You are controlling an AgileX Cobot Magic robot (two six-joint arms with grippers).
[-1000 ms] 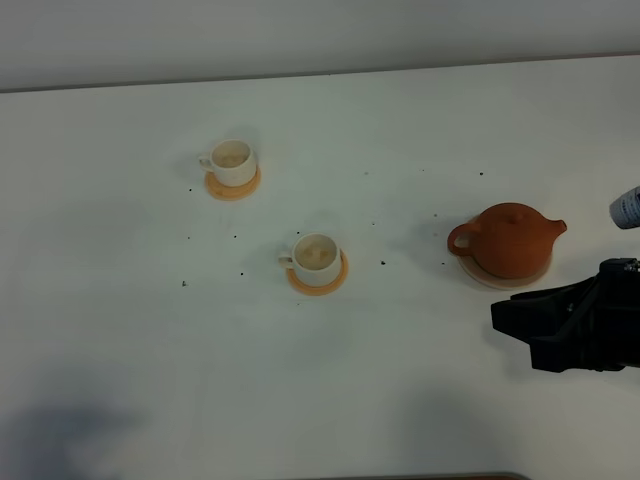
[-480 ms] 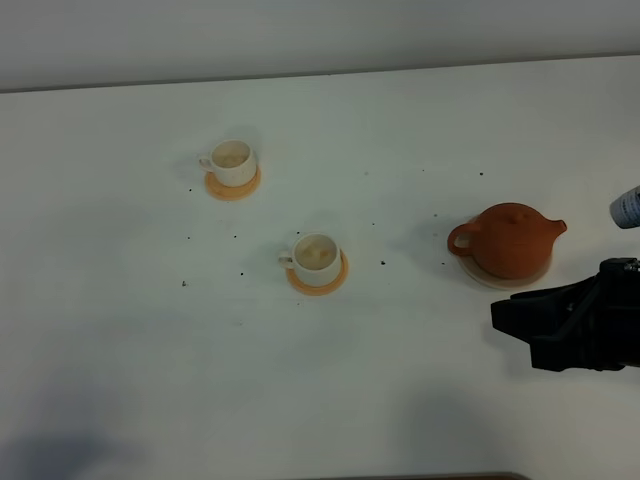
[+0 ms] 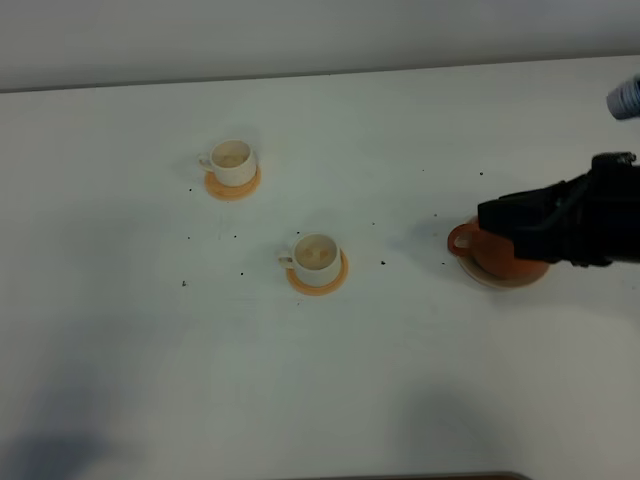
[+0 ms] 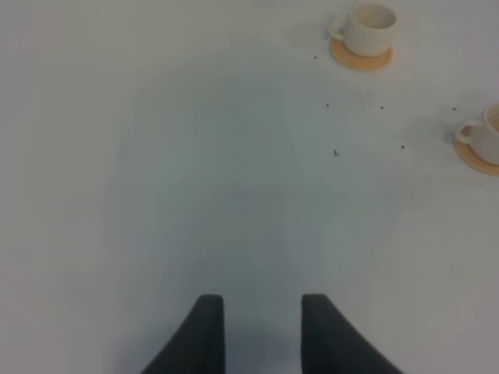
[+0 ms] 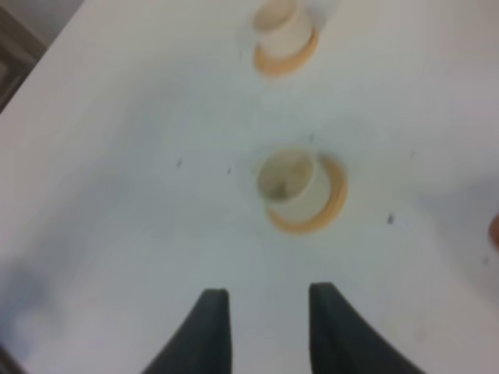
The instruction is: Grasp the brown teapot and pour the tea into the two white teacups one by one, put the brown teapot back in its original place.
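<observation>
- The left pincer [image 4: 261,335] hung over bare table [image 3: 400,380], its two dark fingers parted with nothing between them
- Well ahead of the left pincer and off to its right, the far white teacup [image 3: 233,160] stood on an orange coaster [image 3: 233,187]
- The near white teacup [image 3: 318,253] sat on a second orange coaster [image 3: 322,282], straight ahead of the right pincer [image 5: 265,331] and between it and the far cup
- The brown teapot [image 3: 497,262] rested on the pale beige coaster [image 3: 487,281], under the right pincer as seen from above; only its loop handle [image 3: 461,240] and lower body showed, the rest hidden by the arm
- The right pincer's fingers stood apart with an empty gap, gripping nothing; whether it touched the pot could not be told
</observation>
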